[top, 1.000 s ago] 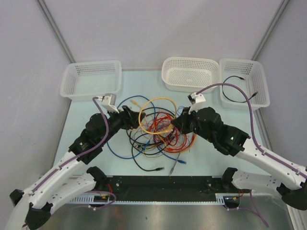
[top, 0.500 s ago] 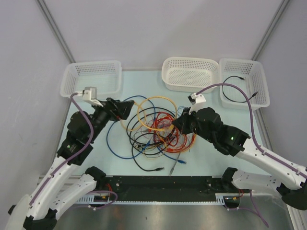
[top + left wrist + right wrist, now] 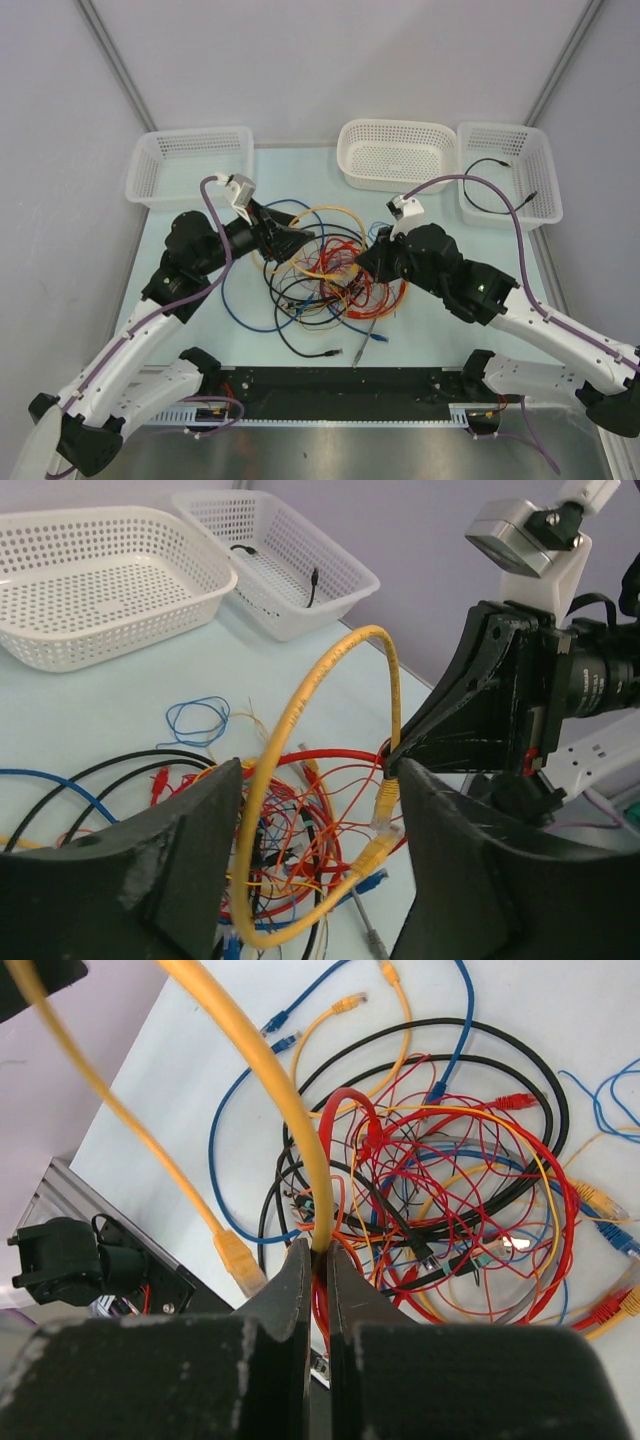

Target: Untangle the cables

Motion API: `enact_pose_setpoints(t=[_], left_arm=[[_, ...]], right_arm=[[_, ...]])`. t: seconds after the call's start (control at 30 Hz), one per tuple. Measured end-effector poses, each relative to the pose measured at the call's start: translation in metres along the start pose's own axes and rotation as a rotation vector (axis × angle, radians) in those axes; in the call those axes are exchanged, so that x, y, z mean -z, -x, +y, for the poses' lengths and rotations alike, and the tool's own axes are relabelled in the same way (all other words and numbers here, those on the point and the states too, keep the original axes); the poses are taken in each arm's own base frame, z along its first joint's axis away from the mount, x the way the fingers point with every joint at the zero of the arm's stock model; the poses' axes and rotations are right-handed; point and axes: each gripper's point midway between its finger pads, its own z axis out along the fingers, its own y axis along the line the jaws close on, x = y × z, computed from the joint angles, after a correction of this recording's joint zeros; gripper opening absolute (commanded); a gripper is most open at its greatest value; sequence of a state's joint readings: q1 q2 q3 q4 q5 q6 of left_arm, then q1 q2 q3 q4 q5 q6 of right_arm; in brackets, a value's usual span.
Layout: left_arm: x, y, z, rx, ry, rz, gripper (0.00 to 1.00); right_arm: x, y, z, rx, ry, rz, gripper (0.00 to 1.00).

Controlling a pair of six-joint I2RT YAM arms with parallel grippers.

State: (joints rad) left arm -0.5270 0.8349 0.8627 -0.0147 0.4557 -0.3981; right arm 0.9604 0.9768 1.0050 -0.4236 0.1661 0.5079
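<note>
Three white baskets stand along the far edge of the table (image 3: 420, 325). The middle basket (image 3: 395, 152) has the right basket (image 3: 505, 172) just beside it, and the left basket (image 3: 190, 165) sits well apart on its other side. One black cable (image 3: 488, 187) lies alone in the right basket.

The tangle of cables (image 3: 330, 280) lies on the table in front of the middle basket, a little to its left. Red, orange, yellow, blue and black strands loop through one another so closely that they cannot be counted. One thick yellow cable (image 3: 335, 208) arches up out of the heap on the side facing the middle basket.

Two grippers work at the heap. The right gripper (image 3: 362, 263) sits straight in front of the middle basket at the tangle's right edge. Its jaws are pressed together on the yellow cable (image 3: 270, 1070), with a red strand running into the same pinch. The left gripper (image 3: 298, 240) is in front of the middle basket and to its left. Its fingers (image 3: 170, 850) are spread wide, and the yellow loop passes between them unclamped.

Black and blue loops cross over and under the red strands beneath the raised cable. Three plug ends trail from the side of the tangle farthest from the middle basket: one black (image 3: 333, 354), one grey, one blue (image 3: 378, 339).
</note>
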Motion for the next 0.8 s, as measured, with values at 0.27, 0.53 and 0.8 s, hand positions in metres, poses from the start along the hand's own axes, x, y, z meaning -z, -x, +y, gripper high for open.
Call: enact_pose_setpoints(t=[0.27, 0.53, 0.8], left_arm=[[-0.001, -0.003, 0.0, -0.048, -0.016, 0.014, 0.0], [0.005, 0.01, 0.008, -0.066, 0.059, -0.021, 0.0], [-0.005, 0.058, 0.029, -0.061, 0.232, -0.074, 0.0]], right_arm=[[0.0, -0.002, 0.001, 0.001, 0.006, 0.01, 0.0], [0.002, 0.0, -0.002, -0.009, -0.013, 0.001, 0.96], [0.014, 0.009, -0.015, -0.015, -0.077, -0.047, 0.98]])
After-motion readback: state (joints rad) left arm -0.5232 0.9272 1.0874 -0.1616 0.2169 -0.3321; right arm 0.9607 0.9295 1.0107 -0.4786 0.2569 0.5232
